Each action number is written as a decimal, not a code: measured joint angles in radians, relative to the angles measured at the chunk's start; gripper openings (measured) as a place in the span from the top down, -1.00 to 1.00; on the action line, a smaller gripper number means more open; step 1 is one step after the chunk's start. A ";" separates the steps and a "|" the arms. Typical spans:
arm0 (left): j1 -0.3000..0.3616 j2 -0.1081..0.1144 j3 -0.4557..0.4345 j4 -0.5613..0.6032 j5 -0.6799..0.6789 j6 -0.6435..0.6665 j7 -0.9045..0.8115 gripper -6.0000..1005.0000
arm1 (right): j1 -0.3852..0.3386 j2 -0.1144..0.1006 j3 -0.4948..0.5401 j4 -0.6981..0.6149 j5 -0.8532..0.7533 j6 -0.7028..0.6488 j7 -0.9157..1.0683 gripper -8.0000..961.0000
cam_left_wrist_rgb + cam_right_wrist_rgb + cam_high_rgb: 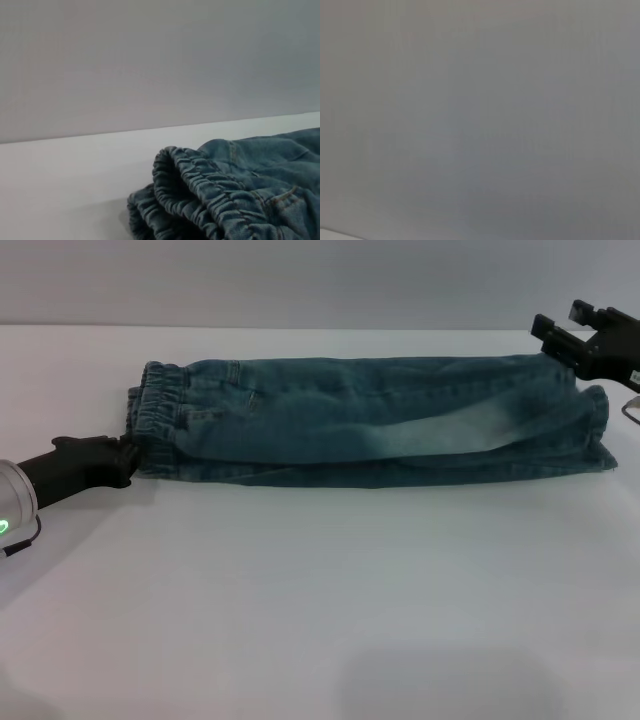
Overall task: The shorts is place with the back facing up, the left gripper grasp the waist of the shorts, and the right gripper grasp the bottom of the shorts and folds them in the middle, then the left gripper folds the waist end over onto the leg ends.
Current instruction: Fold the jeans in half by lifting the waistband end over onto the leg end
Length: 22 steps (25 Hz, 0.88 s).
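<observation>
white table (300, 620) | one shorts (380, 420) (folded lengthwise) | two grippers: left gripper (128, 462), right gripper (565, 340)

The setting looks like a bare robot test lab: a plain, smooth white tabletop (300, 620) runs up to a blank, featureless grey wall (300, 280), with no household furnishings or decoration anywhere.

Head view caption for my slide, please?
Left end effector at the waist of lengthwise-folded shorts; right end effector raised beyond leg ends.
</observation>
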 joint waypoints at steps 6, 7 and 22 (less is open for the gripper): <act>0.000 0.003 0.000 0.002 -0.014 0.052 0.001 0.80 | 0.000 0.001 0.000 0.011 0.000 0.004 -0.004 -0.22; 0.000 0.003 0.000 0.002 -0.014 0.052 0.001 0.80 | 0.000 0.001 0.000 0.014 0.000 0.005 -0.006 -0.22; 0.002 0.006 -0.003 0.109 -0.190 0.362 -0.019 0.81 | 0.052 0.002 0.001 0.103 0.000 0.138 -0.071 -0.22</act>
